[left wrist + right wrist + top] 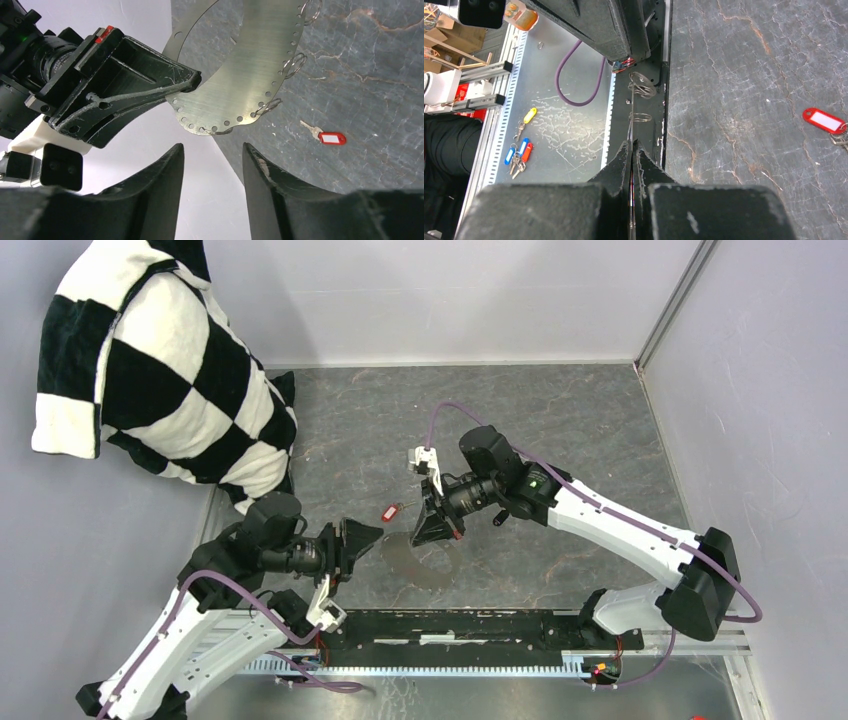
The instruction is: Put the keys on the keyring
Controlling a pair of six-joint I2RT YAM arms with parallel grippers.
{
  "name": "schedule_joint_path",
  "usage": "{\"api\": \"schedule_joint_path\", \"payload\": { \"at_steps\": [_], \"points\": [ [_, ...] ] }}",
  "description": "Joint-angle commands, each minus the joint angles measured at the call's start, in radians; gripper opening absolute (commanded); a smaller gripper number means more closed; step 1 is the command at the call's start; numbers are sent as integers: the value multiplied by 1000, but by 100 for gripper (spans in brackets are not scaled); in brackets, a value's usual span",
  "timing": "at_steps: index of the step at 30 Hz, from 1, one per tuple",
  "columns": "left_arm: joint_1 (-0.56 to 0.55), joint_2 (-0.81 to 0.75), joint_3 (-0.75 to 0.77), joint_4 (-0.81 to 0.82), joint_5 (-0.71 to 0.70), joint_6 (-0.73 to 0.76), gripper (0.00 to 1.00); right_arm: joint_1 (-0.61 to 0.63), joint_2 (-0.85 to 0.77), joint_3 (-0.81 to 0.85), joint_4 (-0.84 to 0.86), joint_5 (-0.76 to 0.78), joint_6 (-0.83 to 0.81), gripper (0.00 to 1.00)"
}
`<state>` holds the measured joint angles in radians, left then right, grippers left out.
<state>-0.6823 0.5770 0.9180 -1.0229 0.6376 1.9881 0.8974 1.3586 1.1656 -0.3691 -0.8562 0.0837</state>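
Observation:
The keyring [240,65] is a thin silvery crescent plate with holes round its edge and several small split rings [295,62] hanging from it. My right gripper [436,530] is shut on it and holds it above the table; in the right wrist view it shows edge-on [631,125] between my closed fingers [632,145]. My left gripper [212,160] is open and empty just beside the plate, apart from it, and shows in the top view [365,537]. The red-tagged key [391,510] lies on the table [331,138] [823,120]. A small dark thing [500,519] may be the black-headed key.
A black-and-white checked pillow [160,370] leans at the far left. A black rail [450,630] runs along the near edge. Spare keys with coloured tags [519,150] lie on the metal shelf below the table. Walls close the back and right.

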Motion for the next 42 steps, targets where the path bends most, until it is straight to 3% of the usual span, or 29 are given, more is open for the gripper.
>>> {"api": "schedule_joint_path", "payload": {
  "at_steps": [1,6,10,14,19,27,35,42],
  "points": [
    [1,6,36,-12,53,-119,57,-4,-37,16,23,-65,-35,0],
    [1,4,31,46,40,-296,63,-7,-51,12,16,-111,-57,0],
    [1,-1,18,65,57,-384,64,-9,-79,-27,105,-199,-9,0],
    [1,-46,-39,222,137,-488,64,-9,-98,-89,275,-275,108,0],
    [1,-87,-83,390,177,-604,62,-10,-95,-96,333,-309,155,0],
    [1,-88,-50,391,267,-710,51,-9,-74,-92,386,-312,187,0],
    [1,-72,6,212,293,-667,49,-10,-77,-90,395,-305,190,0],
    [1,-76,1,321,299,-751,48,-10,-77,-88,397,-299,197,0]
  ]
}}
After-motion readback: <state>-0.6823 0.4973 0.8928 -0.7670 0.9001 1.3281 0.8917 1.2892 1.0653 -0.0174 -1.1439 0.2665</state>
